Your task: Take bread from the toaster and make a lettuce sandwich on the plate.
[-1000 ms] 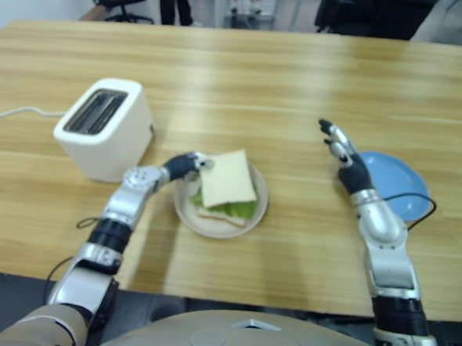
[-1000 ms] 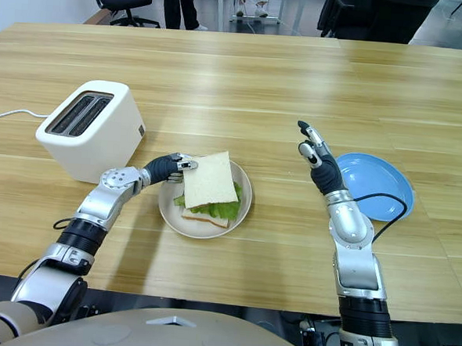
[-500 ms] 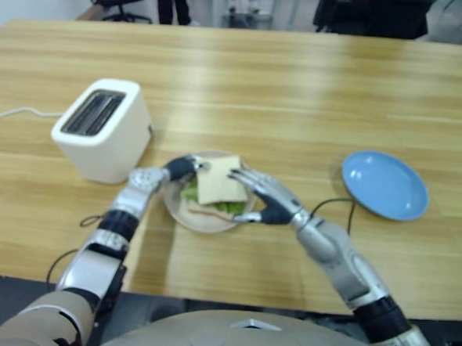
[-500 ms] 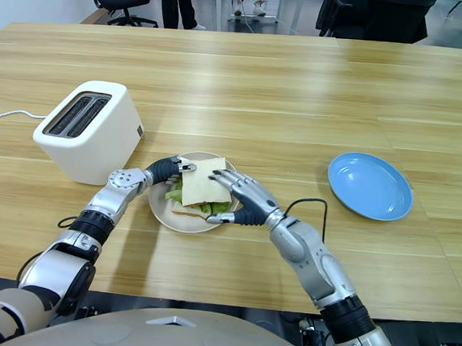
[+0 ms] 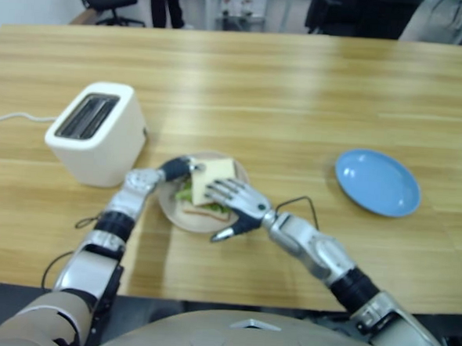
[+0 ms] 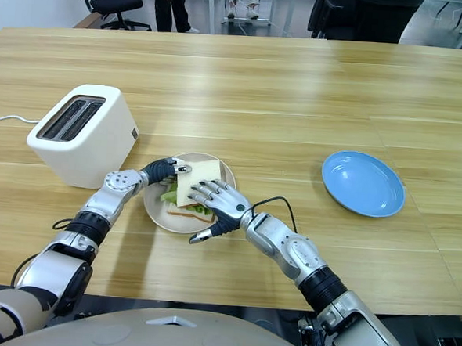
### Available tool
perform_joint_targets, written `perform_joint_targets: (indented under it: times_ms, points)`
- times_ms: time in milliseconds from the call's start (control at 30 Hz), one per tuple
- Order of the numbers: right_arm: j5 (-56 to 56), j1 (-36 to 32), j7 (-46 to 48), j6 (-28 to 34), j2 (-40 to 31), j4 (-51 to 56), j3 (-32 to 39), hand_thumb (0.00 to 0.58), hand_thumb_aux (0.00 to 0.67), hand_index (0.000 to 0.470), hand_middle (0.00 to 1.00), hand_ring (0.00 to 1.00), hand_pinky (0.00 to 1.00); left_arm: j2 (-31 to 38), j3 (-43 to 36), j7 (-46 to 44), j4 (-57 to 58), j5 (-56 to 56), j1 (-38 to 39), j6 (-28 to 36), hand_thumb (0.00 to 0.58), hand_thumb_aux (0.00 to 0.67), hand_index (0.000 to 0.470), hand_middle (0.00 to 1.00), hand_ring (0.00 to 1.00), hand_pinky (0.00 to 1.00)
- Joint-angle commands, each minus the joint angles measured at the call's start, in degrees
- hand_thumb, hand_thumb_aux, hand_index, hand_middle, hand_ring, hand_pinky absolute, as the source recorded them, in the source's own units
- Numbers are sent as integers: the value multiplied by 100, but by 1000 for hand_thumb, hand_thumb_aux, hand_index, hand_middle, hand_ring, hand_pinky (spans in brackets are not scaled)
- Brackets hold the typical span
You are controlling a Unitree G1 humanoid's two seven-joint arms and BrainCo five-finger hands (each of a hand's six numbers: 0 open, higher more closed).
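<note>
A beige plate (image 6: pixel 152 213) lies just right of the white toaster (image 6: pixel 80 132), whose slots look empty. On the plate sits a bottom bread slice with green lettuce (image 6: pixel 169 194), and a top bread slice (image 6: pixel 202 173) leans tilted over them. My left hand (image 6: pixel 163 170) is at the slice's left edge, fingers pinched on it. My right hand (image 6: pixel 218 207) rests over the sandwich's front right side with fingers spread, touching the top slice and grasping nothing.
A blue plate (image 6: pixel 364 183) lies on the wooden table at the right. A thin black cable (image 6: pixel 281 201) loops out from my right arm by the wrist. Chairs and table legs stand beyond the far edge.
My right hand dropped from its raised spot near the blue plate and swept left onto the sandwich. The left hand kept hold of the top slice. The camera shifted slightly.
</note>
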Motion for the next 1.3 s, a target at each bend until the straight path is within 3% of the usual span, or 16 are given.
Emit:
perform_joint_targets:
  times_ms: [33, 67, 100, 133, 400, 533, 667, 700, 733, 767, 800, 833, 967, 1000, 1033, 1300]
  points:
    - [-199, 303, 631, 4, -53, 482, 610, 0, 0, 0, 0, 0, 0, 111, 12, 775, -766, 440, 61, -85, 297, 202, 139, 769, 769, 769]
    - [-208, 324, 678, 32, -60, 504, 638, 0, 0, 0, 0, 0, 0, 206, 69, 1200, -984, 692, 37, -78, 0, 0, 0, 322, 322, 322]
    - [-203, 338, 725, 51, -61, 534, 654, 0, 0, 0, 0, 0, 0, 303, 131, 1599, -1177, 938, 6, -51, 0, 0, 0, 322, 322, 322]
    - [-205, 348, 771, 72, -61, 557, 668, 0, 0, 0, 0, 0, 0, 401, 236, 2026, -1399, 1180, -28, -37, 0, 0, 0, 0, 0, 0]
    - [-80, 289, 801, 292, -171, 672, 533, 0, 0, 0, 0, 0, 0, 1054, 834, 3961, -3264, 2609, 168, 365, 0, 0, 0, 0, 0, 0]
    - [126, 276, 617, 383, -356, 437, 207, 0, 0, 0, 0, 0, 0, 1137, 1077, 3645, -4023, 2415, 539, 541, 0, 0, 0, 0, 0, 0]
    - [628, 322, -60, 139, -508, -140, -377, 0, 0, 0, 0, 0, 0, 1045, 1017, 2224, -4360, 1260, 1103, 795, 0, 0, 0, 0, 0, 0]
    - [839, 363, -363, -16, -522, -394, -613, 0, 0, 0, 0, 0, 0, 1065, 989, 1841, -4479, 955, 1308, 855, 0, 0, 0, 71, 71, 71]
    - [1065, 428, -605, -162, -539, -665, -858, 0, 0, 0, 0, 0, 0, 1135, 959, 1490, -4635, 721, 1522, 908, 0, 0, 0, 604, 604, 604]
    - [1320, 509, -766, -302, -556, -945, -1101, 0, 0, 0, 0, 0, 0, 1239, 941, 1191, -4800, 561, 1731, 958, 128, 79, 54, 937, 937, 937]
    - [1649, 622, -864, -435, -563, -1262, -1373, 0, 0, 0, 0, 0, 0, 1348, 991, 907, -4996, 366, 1960, 1022, 410, 307, 211, 1000, 1000, 1000]
    - [1965, 749, -866, -511, -575, -1565, -1633, 0, 0, 0, 0, 0, 0, 1469, 1084, 644, -5206, 168, 2167, 1092, 580, 670, 460, 1000, 1000, 1000]
    - [2871, 1144, -324, -330, -854, -2207, -2464, 0, 0, 0, 0, 0, 0, 2299, 1609, -269, -6037, -287, 2950, 1429, 580, 670, 460, 1000, 1000, 1000]
    - [2950, 1202, -127, -230, -971, -2152, -2571, 493, 410, 281, 835, 835, 835, 2558, 1631, -344, -6122, -112, 3077, 1446, 580, 670, 460, 1000, 1000, 1000]
    - [3076, 1277, 119, -133, -1105, -2072, -2652, 580, 670, 460, 1000, 1000, 1000, 2820, 1597, -416, -6165, 95, 3211, 1458, 580, 670, 460, 1000, 1000, 1000]
    - [3574, 1984, 2407, 688, -1664, -2029, -2075, 580, 670, 460, 1000, 1000, 1000, 3635, 189, -837, -5636, 1530, 3802, 1472, 580, 670, 460, 1000, 1000, 1000]
